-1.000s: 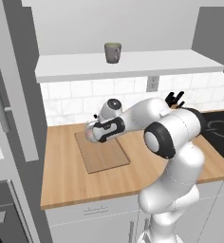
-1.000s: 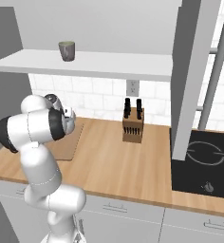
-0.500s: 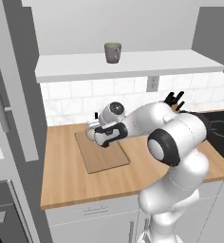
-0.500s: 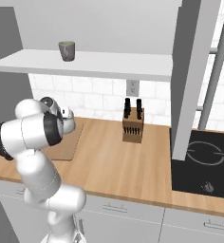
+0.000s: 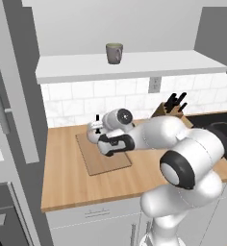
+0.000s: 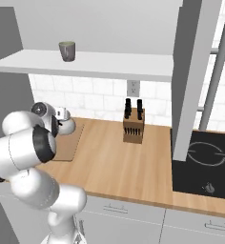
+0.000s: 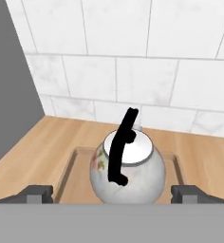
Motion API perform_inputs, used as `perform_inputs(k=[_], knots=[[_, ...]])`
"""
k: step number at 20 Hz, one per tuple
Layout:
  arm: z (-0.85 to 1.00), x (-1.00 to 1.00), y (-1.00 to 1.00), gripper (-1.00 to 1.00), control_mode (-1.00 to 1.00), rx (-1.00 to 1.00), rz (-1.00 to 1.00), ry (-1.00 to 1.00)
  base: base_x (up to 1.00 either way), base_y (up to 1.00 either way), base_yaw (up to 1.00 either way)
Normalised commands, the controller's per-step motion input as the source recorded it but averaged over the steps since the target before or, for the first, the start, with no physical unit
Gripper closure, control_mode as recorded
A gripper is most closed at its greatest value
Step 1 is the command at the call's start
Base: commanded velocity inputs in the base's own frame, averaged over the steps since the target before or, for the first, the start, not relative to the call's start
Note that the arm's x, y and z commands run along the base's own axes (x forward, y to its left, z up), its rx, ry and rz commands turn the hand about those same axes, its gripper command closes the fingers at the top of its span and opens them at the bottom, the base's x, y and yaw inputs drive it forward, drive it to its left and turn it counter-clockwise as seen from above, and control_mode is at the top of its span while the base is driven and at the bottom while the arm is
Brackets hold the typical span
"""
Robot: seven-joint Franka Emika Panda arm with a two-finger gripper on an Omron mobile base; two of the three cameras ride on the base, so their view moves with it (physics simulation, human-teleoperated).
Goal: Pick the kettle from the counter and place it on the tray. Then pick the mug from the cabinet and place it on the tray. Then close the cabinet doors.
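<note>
1. My gripper is spread wide, one dark fingertip at each side of the hand view with the kettle sitting between them; I see bare gaps on both sides, so I'm touching nothing and carrying nothing.
2. From the left base view my hand hangs low over the tray, right beside the kettle, which peeks out just behind my wrist.
3. The kettle stands upright on the tray, toward its back edge. Its black arched handle runs from my near side over the lid toward the wall, leaning slightly right in the hand view. I can't make out which way the spout points.
4. Looks: a squat round whitish body with a faint floral print on its left flank, a shiny pale lid with a small knob, and that thin black arch on top.
5. The tray is a thin brown wooden board, slightly darker than the counter it lies on, long side running away from the front edge toward the tiled wall.
6. Farther right along the counter, a knife block stands against the wall, well apart from the tray.
7. Up above, the mug sits upright on the white shelf of the cabinet, grey-green, handle on its right in the left base view.
8. In the right base view a cabinet door hangs open, its long silver bar handle showing beside it.
</note>
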Motion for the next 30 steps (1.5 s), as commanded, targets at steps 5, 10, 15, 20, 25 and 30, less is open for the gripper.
perform_inputs(k=[5,10,15,20,25,30], knots=[[0.58,-0.28,-0.01,-1.00,-1.00,0.01,-0.03,-0.03,0.00,0.00,0.00],[0.53,-0.37,-0.02,-1.00,-1.00,0.00,-0.05,0.00,0.00,0.00,0.00],[0.47,-0.46,-0.08,-1.00,-1.00,0.00,-0.06,0.00,0.00,0.00,0.00],[0.45,-0.47,-0.06,-1.00,-1.00,0.03,0.00,0.00,0.00,0.00,0.00],[0.42,-0.43,-0.04,-1.00,-1.00,0.03,0.00,0.00,0.00,0.00,0.00],[0.44,-0.46,-0.06,-1.00,-1.00,0.01,0.00,0.00,0.00,0.00,0.00]])
